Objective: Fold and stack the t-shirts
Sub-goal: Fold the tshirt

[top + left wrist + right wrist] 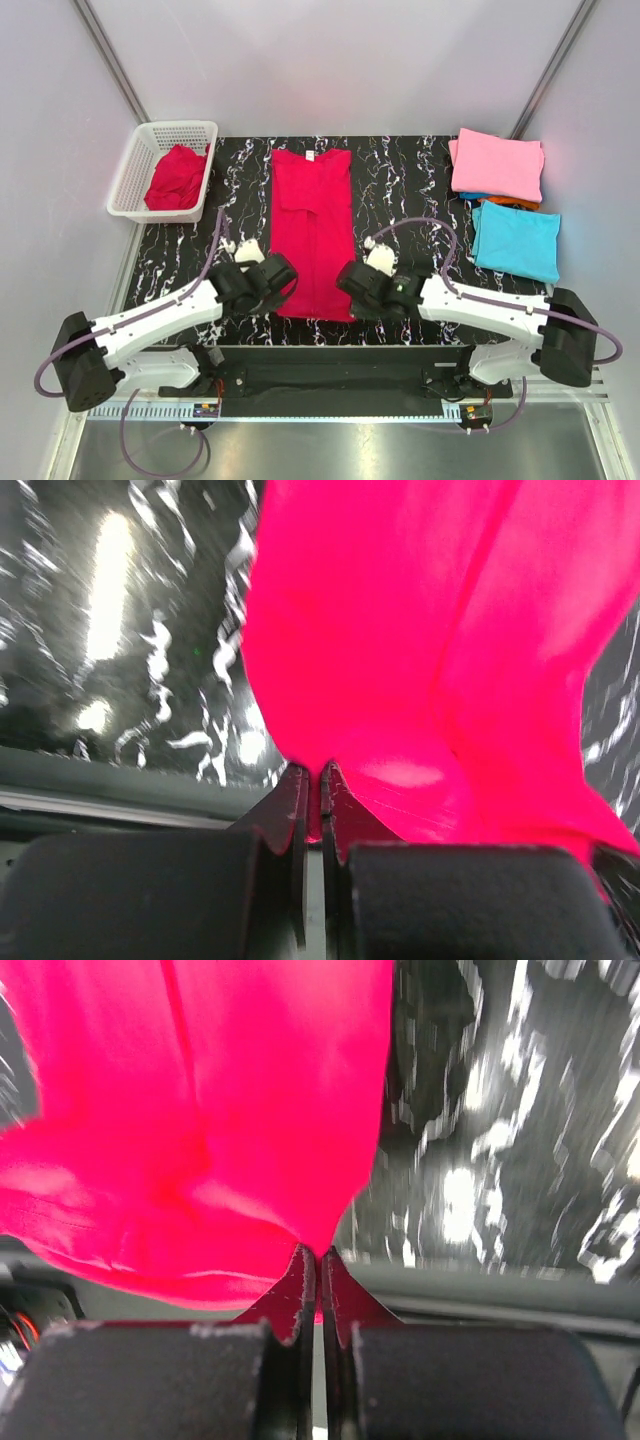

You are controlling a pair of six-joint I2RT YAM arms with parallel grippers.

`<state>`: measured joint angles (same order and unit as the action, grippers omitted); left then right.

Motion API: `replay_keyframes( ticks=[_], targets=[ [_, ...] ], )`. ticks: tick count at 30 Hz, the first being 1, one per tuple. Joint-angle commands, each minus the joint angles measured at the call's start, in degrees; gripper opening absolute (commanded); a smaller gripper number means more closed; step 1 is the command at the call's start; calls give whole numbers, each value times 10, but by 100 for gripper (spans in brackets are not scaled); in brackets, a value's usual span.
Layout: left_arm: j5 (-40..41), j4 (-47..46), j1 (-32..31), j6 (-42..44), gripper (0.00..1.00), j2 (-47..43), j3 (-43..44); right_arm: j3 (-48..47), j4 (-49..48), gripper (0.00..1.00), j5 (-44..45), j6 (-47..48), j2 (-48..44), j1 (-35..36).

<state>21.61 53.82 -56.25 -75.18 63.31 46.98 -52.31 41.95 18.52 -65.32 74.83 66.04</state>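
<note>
Stretched as a long narrow strip down the middle of the black marbled table (pixel 400 190): a crimson t-shirt (pixel 312 225), sides apparently folded in, collar at the far edge, hem at the near edge by the arms. Pinched at both near hem corners: left gripper (pixel 320 780) clamped tight on the left corner, right gripper (pixel 320 1258) clamped tight on the right corner, red cloth fanning up and away from each pair of closed jaws. The pinched hem corners are already clear of the tabletop. Long axis running straight away from the arms; shirt body lying ahead of both grippers, neither arm nearer than the other. Likely next: hem carried forward toward the collar, both arms in step. Farther out, a second crimson t-shirt (pixel 177 178) crumpled in the white mesh basket (pixel 130 170) at far left. At far right, a folded pink t-shirt (pixel 497 163) over an orange t-shirt (pixel 515 203), with a folded turquoise t-shirt (pixel 517 240) just beside.
</note>
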Motion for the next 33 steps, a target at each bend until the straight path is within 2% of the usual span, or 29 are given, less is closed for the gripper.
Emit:
replay_keyframes(
  ticks=[1,6,12,19,24,29,30,31,32,33],
  targets=[
    [65,25,56,39,0,19,63,-72,21,0,58,89,22,-49],
    [56,5,155,126,0,90,136,-176,9,0,49,232,82,-153],
    [13,-42,236,231,0,217,241,-253,-63,0,-23,333,177,-255],
    [-17,-72,291,296,0,391,382,-358,-104,0,-121,410,332,-311],
    [-41,-89,334,327,0,486,469,-458,-113,0,-153,447,442,-340],
    [-63,-90,355,350,0,572,549,-549,-109,1,-178,460,506,-378],
    [-64,-90,358,357,0,592,570,-562,-98,5,-183,459,524,-383],
    [-68,-93,359,361,1,600,580,-575,-94,19,-183,459,532,-388],
    [-73,-94,363,366,11,607,589,-598,-91,46,-183,463,539,-391],
    [-74,-97,365,373,21,617,601,-608,-81,60,-180,463,549,-395]
  ],
)
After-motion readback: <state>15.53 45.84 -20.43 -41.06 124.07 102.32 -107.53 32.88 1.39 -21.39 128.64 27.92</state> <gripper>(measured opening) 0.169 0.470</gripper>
